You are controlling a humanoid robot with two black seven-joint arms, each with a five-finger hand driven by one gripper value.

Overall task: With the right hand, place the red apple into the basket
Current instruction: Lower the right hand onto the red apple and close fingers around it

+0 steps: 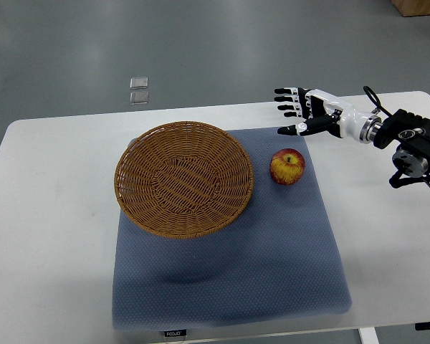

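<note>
While the red apple (287, 166) sits beside the basket (184, 178), the right robot hand (304, 112) hovers nearby, fingers spread.

On a blue-grey mat (272, 258) covering a white table (50, 215), a red apple (287, 166) sits upright just right of an empty wicker basket (184, 178), while the right hand (304, 111) hovers beyond it, fingers (287, 104) spread, holding nothing.

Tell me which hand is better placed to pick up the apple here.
Right. The right hand hovers open just beyond the red apple, which lies on the blue mat to the right of the basket. No left arm is in view.
</note>
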